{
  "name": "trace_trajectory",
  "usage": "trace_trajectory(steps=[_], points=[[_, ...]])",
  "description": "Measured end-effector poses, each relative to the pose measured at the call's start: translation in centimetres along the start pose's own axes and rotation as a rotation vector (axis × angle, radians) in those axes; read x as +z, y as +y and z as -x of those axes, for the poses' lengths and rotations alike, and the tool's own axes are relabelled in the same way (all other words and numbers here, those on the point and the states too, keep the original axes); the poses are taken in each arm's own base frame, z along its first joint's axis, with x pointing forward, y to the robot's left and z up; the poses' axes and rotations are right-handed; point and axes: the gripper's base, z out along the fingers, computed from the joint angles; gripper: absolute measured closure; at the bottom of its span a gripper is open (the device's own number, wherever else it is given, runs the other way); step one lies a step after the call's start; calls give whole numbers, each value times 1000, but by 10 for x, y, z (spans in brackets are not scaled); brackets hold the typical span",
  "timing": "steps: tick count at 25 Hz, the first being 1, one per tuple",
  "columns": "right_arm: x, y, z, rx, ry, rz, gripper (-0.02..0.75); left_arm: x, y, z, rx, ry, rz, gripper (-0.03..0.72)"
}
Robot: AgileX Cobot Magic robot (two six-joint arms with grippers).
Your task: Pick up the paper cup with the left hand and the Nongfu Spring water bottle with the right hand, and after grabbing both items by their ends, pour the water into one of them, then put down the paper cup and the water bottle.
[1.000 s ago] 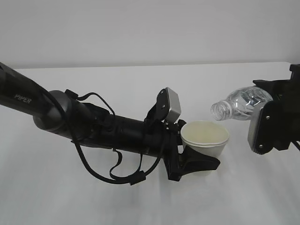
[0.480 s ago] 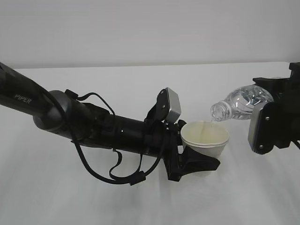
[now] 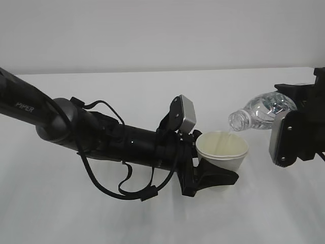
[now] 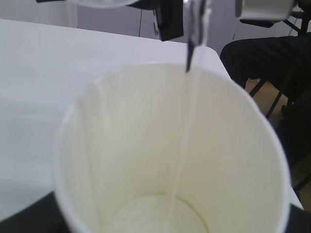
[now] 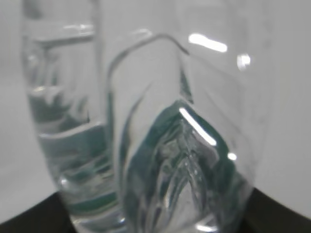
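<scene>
My left gripper [image 3: 215, 172] is shut on the lower part of the white paper cup [image 3: 232, 162] and holds it upright above the table. In the left wrist view the cup's cream inside [image 4: 126, 145] fills the picture, and a thin stream of water [image 4: 190, 116] runs down into it. The clear Nongfu Spring water bottle [image 3: 260, 113] lies tilted, with its open mouth just over the cup's right rim. My right gripper [image 3: 293, 114] is shut on the bottle's base end. The ribbed bottle [image 5: 160, 145] with dark green showing through it fills the right wrist view.
The white table [image 3: 152, 96] runs back to a plain grey wall. Cable loops [image 3: 109, 178] hang under the left arm. Beyond the table's far edge in the left wrist view are dark furniture and stand legs [image 4: 265, 58].
A thin stream of water has started running from the bottle's mouth into the cup. The bottle's mouth has dipped slightly. The left arm and cup have stayed still.
</scene>
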Motion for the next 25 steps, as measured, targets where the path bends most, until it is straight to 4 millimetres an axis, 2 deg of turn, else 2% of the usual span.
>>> trace_trajectory(steps=[25], points=[[0, 0, 0, -6, 1, 0, 332, 0, 0, 0, 0, -3, -2, 222]])
